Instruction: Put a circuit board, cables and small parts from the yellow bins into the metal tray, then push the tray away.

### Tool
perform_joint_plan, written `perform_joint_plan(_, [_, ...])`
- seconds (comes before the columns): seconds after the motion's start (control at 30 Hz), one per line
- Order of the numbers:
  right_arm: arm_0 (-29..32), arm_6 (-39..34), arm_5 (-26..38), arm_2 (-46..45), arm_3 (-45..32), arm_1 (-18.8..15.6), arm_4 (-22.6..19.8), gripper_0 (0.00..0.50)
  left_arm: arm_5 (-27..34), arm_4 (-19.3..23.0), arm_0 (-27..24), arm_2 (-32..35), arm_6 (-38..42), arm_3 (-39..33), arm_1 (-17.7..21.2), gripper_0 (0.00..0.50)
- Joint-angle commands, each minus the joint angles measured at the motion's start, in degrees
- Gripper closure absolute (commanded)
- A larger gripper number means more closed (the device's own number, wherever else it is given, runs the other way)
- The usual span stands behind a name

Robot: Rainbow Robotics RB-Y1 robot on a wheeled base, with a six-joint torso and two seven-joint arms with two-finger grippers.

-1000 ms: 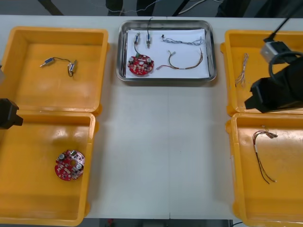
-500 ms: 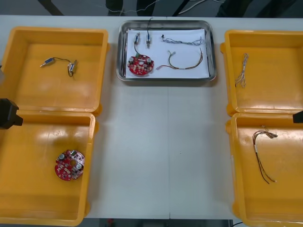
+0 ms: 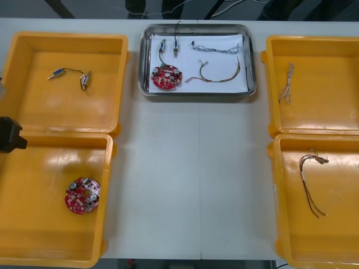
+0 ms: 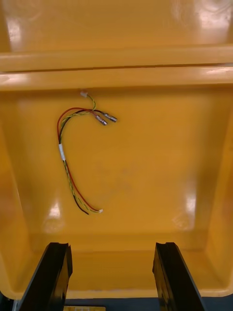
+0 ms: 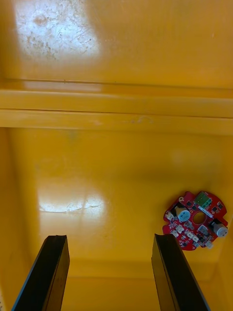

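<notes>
One circuit board (image 3: 166,77) and cables (image 3: 216,73) lie in the metal tray (image 3: 196,94).

1. L gripper (image 5: 109,238): my two black L fingers (image 5: 51,272) stand well apart, each a bit in from its side; jaws wide, nothing betw. them.
2. R gripper (image 4: 111,245): same pose, with R fingers (image 4: 170,277) spread just as wide, tips level, nothing gripped.
3. L arm (image 3: 8,134): a black chunk of it pokes in at the left edge of the front view, approx. halfway down.
</notes>
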Motion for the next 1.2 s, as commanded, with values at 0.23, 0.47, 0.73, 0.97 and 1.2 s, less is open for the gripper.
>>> perform_joint_plan(0.23, [0.1,5.3,-4.7,-1.1,4.7,0.0,2.3,0.0,-0.2,-0.4,0.8,1.7,-4.0,-1.5,-0.5,0.0])
perform_joint_plan(0.47, [-2.7,5.6,-4.9,0.3,6.7,-0.5,3.6,0.0,-0.2,-0.4,0.8,1.7,-4.0,-1.5,-0.5,0.0])
perform_joint_plan(0.73, [-3.8,4.3,-7.1,1.4,6.7,-0.5,4.3,0.0,-0.2,-0.4,0.8,1.7,-4.0,-1.5,-0.5,0.0])
perform_joint_plan(0.97, [-3.7,3.7,-7.5,1.4,6.7,-0.4,3.8,0.0,-0.2,-0.4,0.8,1.7,-4.0,-1.5,-0.5,0.0])
perform_joint_plan(1.2, [-3.6,3.7,-7.2,1.4,6.7,-0.3,3.5,0.0,-0.2,-0.4,0.8,1.7,-4.0,-1.5,-0.5,0.0])
